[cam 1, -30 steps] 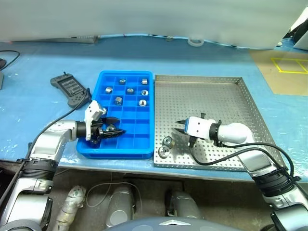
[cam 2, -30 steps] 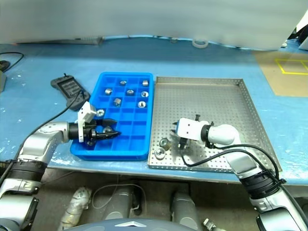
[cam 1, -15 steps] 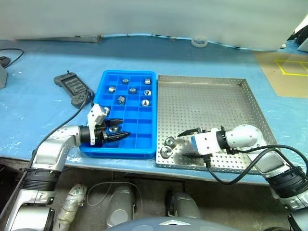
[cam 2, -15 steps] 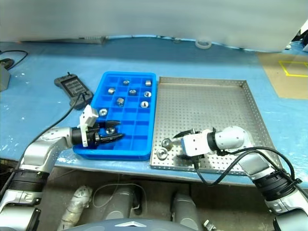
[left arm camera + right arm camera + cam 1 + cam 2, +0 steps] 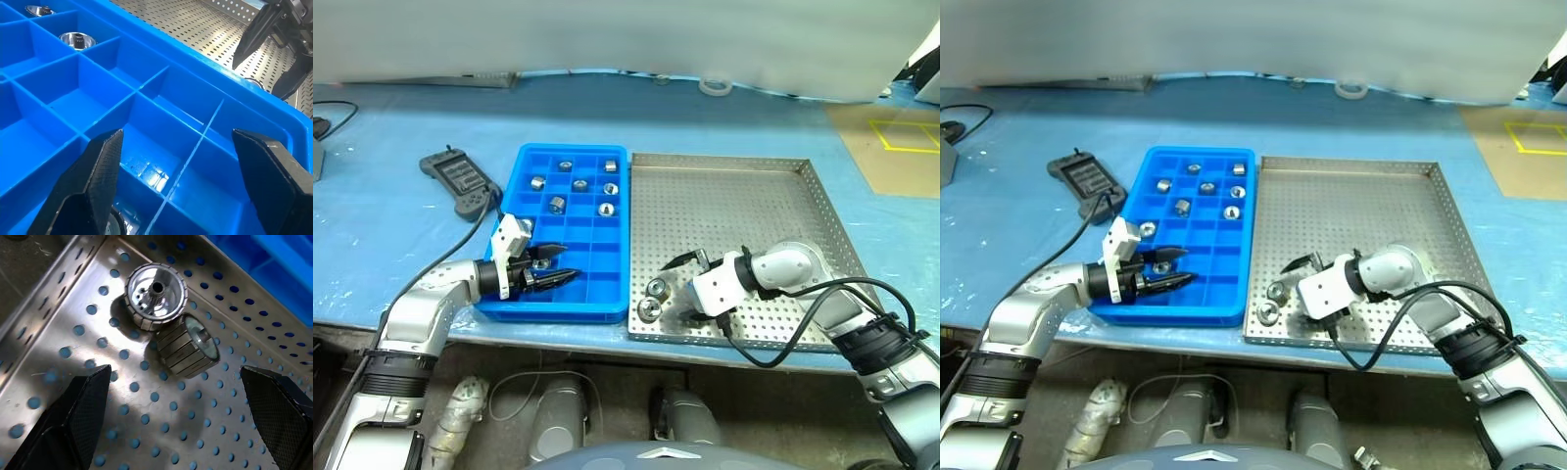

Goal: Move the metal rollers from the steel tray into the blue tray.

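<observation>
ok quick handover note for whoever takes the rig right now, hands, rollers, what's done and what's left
Left hand: open, empty, over the near row of the bright blue compartment tray.
Right hand: open, empty, just beside the two shiny silver metal rollers left in the near-left corner of the perforated grey steel tray.
Done: at least six rollers sit in blue compartments.
Left: pick up those two, which lie touching, and place them in empty compartments.

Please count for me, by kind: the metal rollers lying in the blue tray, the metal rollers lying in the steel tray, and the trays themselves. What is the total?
Metal rollers in the blue tray: 9 (one lies under the left gripper)
Metal rollers in the steel tray: 2
Trays: 2
Total: 13
</observation>
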`<move>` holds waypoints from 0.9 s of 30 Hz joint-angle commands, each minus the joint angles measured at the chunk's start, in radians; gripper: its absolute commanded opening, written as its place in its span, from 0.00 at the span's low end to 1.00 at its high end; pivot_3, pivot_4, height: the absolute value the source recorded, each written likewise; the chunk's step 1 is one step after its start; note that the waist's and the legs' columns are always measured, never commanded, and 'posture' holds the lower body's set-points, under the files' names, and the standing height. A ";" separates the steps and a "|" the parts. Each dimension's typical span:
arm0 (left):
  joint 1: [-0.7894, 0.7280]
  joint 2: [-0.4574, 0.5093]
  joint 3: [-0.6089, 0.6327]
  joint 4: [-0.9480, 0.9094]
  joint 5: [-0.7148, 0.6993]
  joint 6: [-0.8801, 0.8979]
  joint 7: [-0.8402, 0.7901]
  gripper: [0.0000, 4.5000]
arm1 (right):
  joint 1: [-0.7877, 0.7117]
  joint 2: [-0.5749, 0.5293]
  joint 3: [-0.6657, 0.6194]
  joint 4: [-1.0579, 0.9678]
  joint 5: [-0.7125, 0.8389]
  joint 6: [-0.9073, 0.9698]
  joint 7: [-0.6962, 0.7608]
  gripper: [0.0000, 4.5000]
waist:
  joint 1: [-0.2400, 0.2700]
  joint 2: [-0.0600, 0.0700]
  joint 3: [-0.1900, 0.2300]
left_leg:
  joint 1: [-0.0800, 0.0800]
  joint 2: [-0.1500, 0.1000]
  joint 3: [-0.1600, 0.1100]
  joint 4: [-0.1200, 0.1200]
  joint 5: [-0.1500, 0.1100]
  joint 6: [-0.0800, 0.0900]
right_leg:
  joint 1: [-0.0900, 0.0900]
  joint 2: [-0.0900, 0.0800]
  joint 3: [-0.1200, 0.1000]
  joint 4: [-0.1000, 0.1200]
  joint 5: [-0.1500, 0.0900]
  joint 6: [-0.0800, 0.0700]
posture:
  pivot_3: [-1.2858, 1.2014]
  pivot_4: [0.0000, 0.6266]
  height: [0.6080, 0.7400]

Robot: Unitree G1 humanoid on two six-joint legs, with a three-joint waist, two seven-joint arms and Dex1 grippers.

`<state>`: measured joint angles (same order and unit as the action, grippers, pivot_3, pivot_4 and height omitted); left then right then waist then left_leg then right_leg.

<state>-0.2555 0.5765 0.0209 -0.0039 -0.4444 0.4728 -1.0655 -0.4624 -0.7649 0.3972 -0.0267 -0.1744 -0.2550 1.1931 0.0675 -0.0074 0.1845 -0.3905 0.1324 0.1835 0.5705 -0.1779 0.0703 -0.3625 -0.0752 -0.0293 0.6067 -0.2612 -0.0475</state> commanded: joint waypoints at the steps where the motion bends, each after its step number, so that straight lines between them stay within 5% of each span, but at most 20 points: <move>1: 0.004 0.000 0.002 -0.003 -0.003 -0.017 0.001 0.82 | -0.032 0.012 -0.012 0.009 0.004 -0.024 -0.015 0.99 | 0.001 0.000 0.000 | 0.000 0.000 0.000 0.000 0.000 0.000 | 0.000 0.000 0.000 0.000 0.000 0.000 | 0.52 0.24 1.00; 22: -0.026 -0.011 -0.028 0.056 0.016 -0.051 -0.002 0.82 | -0.031 0.101 0.026 0.142 -0.059 -0.126 -0.115 0.99 | -0.001 0.000 0.000 | 0.002 0.000 0.000 0.000 -0.001 -0.003 | 0.001 0.000 0.000 0.000 0.000 0.000 | 0.52 0.24 1.00; 27: -0.031 -0.012 -0.029 0.061 0.017 -0.050 -0.001 0.82 | -0.052 0.138 0.017 0.178 -0.091 -0.174 -0.192 0.71 | 0.000 0.000 0.000 | 0.002 0.000 0.000 0.000 -0.001 -0.003 | 0.001 0.000 0.000 0.000 0.000 0.000 | 0.52 0.24 1.00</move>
<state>-0.2841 0.5661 0.0039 0.0532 -0.4355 0.4215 -1.0658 -0.4932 -0.6299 0.4234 0.1554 -0.2593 -0.4014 1.0266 0.0670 -0.0071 0.1842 -0.3886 0.1323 0.1835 0.5702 -0.1792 0.0675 -0.3611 -0.0751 -0.0290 0.6070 -0.2612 -0.0475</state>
